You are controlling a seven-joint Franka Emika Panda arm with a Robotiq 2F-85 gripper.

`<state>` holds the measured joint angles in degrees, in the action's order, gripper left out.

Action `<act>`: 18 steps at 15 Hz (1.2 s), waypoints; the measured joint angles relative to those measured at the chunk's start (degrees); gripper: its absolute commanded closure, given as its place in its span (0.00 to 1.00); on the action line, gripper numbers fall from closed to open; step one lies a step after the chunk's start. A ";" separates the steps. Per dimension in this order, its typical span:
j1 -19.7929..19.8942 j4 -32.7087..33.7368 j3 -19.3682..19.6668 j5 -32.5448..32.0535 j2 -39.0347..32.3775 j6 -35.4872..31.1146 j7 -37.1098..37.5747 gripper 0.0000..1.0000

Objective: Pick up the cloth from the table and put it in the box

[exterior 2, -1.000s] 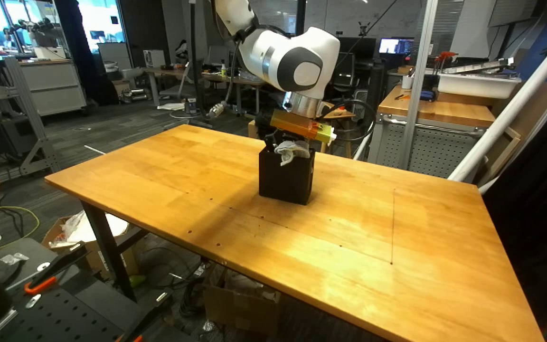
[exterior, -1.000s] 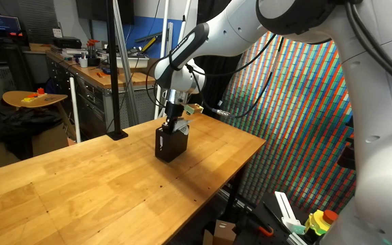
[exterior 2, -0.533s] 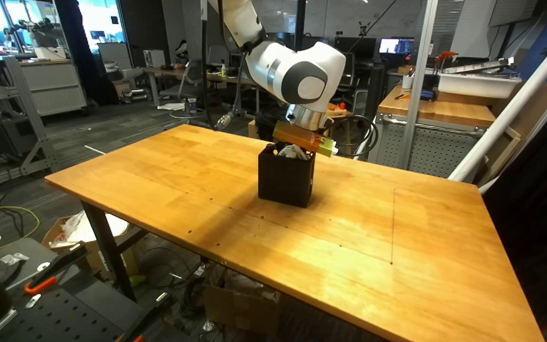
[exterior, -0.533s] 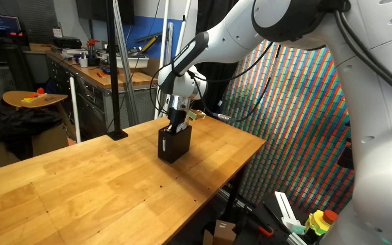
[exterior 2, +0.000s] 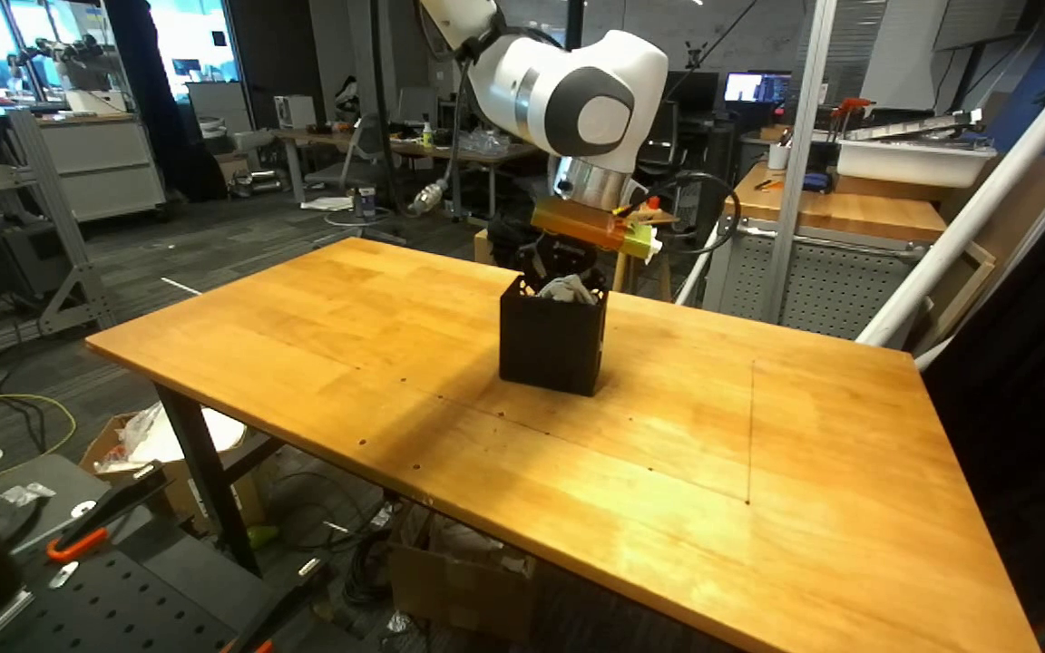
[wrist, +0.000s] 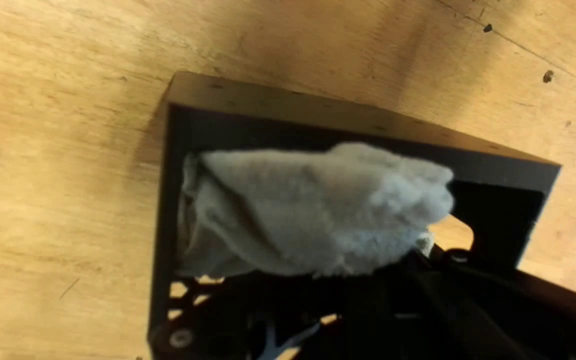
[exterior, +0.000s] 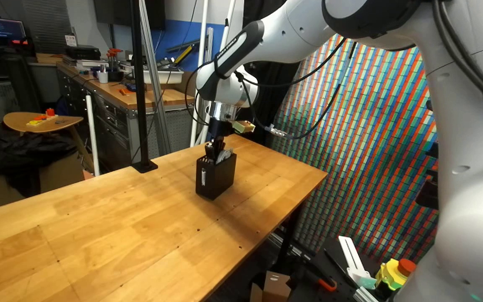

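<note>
The cloth, off-white and bunched up, fills much of the small black box in the wrist view. A bit of the cloth shows at the top of the box, which stands upright on the wooden table. Pointing down into the box's opening, my gripper is right beside the cloth. Its fingers look shut, though the tips are dark and partly hidden by the cloth and box walls. Whether a fold is caught between them I cannot see.
A black post is fixed at the table's far edge. Behind it stands a cluttered workbench. White poles lean near a table corner. An orange-yellow block is mounted on my wrist.
The cloth, sticking out above the box a second ago, now sits lower inside it. My gripper went down into the box, then rose a little. The box has shifted slightly.
</note>
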<state>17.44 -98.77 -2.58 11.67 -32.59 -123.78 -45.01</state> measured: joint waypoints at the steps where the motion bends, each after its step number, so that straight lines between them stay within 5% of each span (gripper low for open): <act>1: -0.06 -0.02 0.21 -0.20 1.05 0.16 0.07 1.00; 18: -0.67 -14.24 6.34 -5.79 18.55 0.72 6.35 1.00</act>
<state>16.77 -113.01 3.76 5.88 -14.04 -123.06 -38.67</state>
